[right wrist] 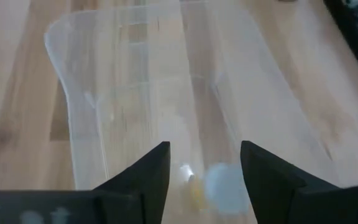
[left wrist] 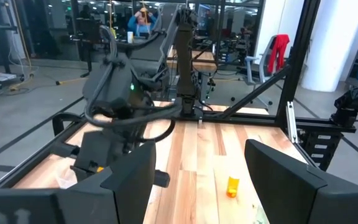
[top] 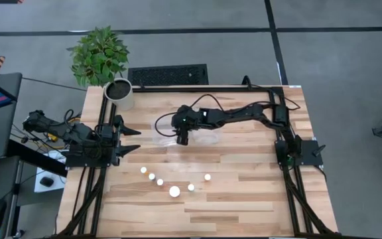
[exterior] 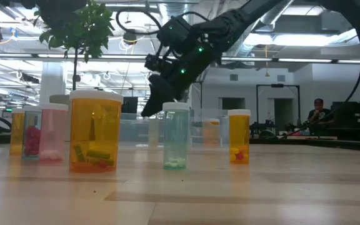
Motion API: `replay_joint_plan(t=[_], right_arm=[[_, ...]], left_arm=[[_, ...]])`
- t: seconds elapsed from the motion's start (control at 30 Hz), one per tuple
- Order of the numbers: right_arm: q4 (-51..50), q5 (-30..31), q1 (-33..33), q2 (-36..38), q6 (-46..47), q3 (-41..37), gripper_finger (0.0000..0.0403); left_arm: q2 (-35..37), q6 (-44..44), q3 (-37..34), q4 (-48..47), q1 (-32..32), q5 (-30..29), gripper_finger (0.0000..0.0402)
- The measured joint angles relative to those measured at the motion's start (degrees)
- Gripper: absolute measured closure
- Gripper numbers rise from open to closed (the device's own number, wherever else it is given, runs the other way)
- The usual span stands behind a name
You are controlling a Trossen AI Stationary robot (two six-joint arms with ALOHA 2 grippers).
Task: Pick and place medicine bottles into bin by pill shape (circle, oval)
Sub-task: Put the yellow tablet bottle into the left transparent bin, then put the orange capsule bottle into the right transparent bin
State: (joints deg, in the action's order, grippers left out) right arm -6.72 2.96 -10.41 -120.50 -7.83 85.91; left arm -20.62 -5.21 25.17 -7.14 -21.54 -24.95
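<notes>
— Where is your right pincer?
— Over the clear bin at mid-table, fingers spread, gripping nothing; a white-capped bottle sits in the bin beneath them.
— The other bottles?
— Standing on the table nearer the front edge. My left pincer waits at the left side, spread.

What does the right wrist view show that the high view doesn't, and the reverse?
Right wrist only: a white-capped bottle lying in the bin below the open right gripper. High view only: six loose bottles standing on the table, the parked left gripper and the plant pot. Both: the clear bin and the wooden tabletop.
</notes>
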Motion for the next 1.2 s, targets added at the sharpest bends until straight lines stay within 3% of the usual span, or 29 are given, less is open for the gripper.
replay_joint_plan(t=[0.3, 0.7, 0.93, 1.2], right_arm=[[-16.2, -0.2, 0.6, 6.5, -1.7, 4.0, 0.0207], [-41.9, -0.1, 4.9, 28.7, 5.7, 0.8, 0.0228], [-40.0, -0.1, 12.7, 42.3, 18.1, -17.9, 0.0237], [-13.3, 3.9, 22.3, 53.3, 28.8, -39.1, 0.0239]], left_arm=[[0.0, -1.3, 0.0, -2.2, 0.0, 0.0, 0.0162], [0.0, -2.8, 0.0, -6.6, 0.0, 0.7, 0.0162], [0.0, -5.0, 0.0, -8.7, 0.0, 2.4, 0.0162], [-0.7, -6.8, 0.0, -8.2, 0.0, 3.2, 0.0162]])
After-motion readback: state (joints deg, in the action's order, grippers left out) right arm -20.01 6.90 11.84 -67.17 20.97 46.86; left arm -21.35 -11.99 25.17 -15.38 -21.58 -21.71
